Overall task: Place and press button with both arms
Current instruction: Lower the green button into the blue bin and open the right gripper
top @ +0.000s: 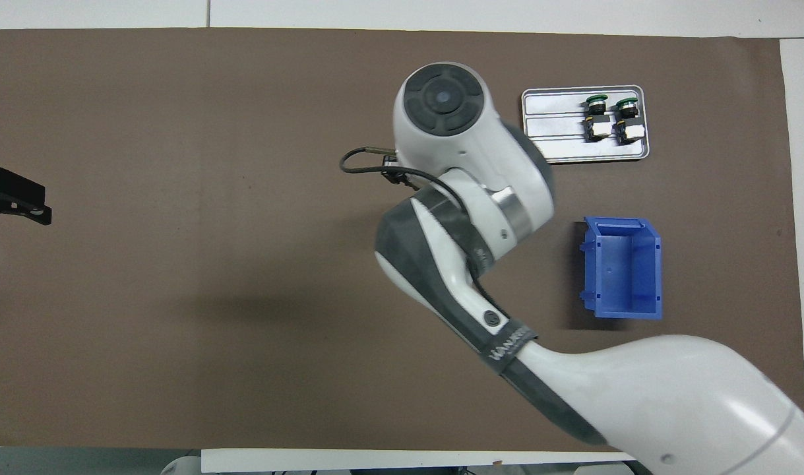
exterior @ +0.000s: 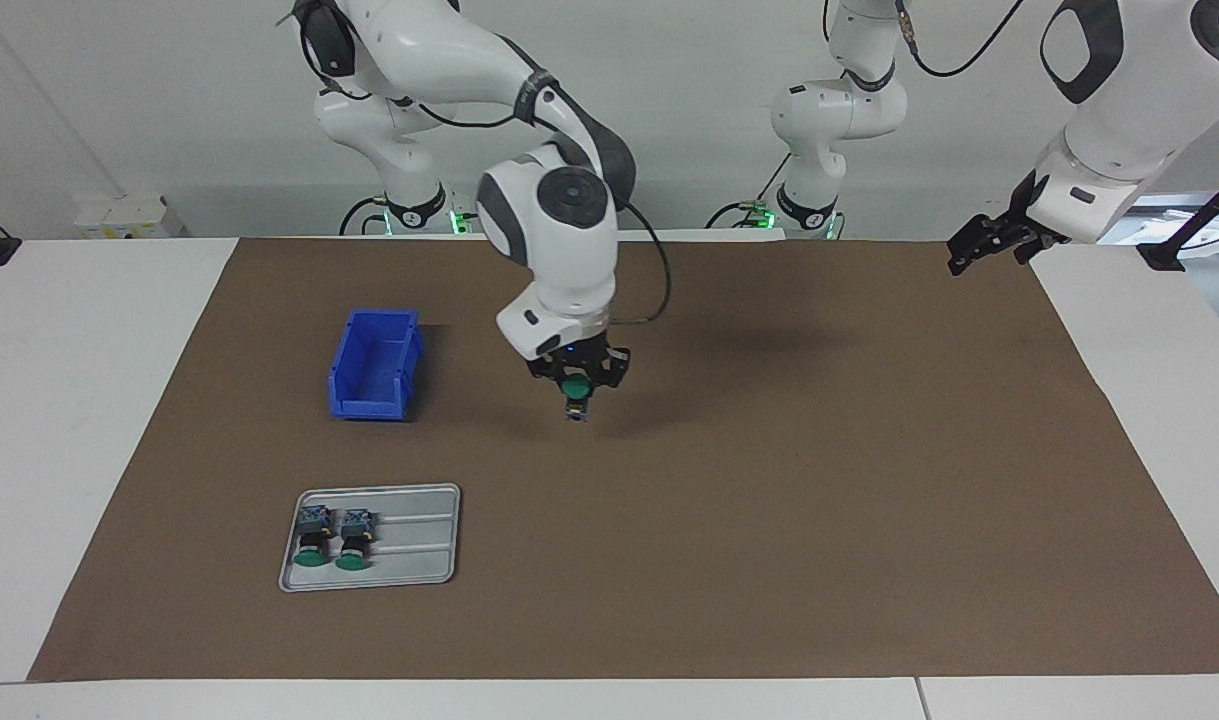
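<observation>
My right gripper is shut on a button. Its green cap faces the camera and its rear block points down, well above the brown mat near the table's middle. In the overhead view the right arm's wrist hides this gripper and the held button. Two more buttons lie side by side on a grey tray; they also show in the overhead view. My left gripper waits raised over the mat's edge at the left arm's end, and shows in the overhead view.
An empty blue bin stands on the mat, nearer to the robots than the grey tray, toward the right arm's end. It also shows in the overhead view.
</observation>
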You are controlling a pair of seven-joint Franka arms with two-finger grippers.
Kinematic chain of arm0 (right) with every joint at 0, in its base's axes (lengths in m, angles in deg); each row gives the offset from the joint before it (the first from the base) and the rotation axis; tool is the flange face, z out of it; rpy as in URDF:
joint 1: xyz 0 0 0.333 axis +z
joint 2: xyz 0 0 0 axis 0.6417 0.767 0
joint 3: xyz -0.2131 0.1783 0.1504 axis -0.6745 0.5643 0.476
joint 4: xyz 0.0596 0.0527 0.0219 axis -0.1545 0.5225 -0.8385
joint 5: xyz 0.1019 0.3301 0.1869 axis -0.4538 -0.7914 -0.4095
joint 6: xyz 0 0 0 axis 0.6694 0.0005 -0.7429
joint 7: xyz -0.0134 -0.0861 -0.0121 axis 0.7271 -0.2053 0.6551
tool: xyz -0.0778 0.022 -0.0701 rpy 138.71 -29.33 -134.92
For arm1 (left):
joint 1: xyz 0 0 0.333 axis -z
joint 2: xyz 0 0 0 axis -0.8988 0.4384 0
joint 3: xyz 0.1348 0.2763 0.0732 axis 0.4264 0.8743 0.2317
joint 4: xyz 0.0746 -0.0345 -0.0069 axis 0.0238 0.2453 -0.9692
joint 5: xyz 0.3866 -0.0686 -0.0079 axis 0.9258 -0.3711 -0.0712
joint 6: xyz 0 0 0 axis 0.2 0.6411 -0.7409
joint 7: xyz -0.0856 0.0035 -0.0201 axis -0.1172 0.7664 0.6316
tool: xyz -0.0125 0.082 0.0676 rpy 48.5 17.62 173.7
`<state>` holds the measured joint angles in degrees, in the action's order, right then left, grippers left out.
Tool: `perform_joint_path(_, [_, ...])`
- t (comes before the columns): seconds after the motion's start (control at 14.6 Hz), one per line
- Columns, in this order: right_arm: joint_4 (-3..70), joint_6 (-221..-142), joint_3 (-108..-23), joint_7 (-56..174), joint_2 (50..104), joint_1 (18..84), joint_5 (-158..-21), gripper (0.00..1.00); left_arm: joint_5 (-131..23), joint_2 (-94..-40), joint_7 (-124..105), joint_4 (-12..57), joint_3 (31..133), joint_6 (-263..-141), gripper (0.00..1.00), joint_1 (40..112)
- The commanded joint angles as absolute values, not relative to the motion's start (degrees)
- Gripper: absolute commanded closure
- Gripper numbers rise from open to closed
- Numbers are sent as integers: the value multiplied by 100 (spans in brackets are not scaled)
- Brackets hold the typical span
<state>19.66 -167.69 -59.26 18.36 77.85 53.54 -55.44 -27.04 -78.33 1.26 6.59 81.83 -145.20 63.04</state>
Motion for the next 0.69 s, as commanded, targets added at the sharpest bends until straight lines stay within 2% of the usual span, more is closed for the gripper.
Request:
perform_joint_path(0.0, [3941, -16972, -5821, 3258, 6084, 4549, -5912, 100, -2607, -7871, 286, 695, 8172, -14742, 0, 6286])
perform_joint_path(0.21, [4910, -16972, -5873, 4938, 5263, 3625, -6001, 99, -2607, -7836, 330, 686, 8172, -15060, 1, 6286])
perform_joint_path(0.41, [5509, -17251, -5944, 6002, 4981, 2974, -6001, 99, -2615, -7810, 356, 634, 8172, -15069, 1, 6268])
perform_joint_path(0.62, [5906, -17683, -5997, 6296, 4883, 2884, -6001, 98, -2598, -7818, 356, 651, 8172, -15008, 1, 6268])
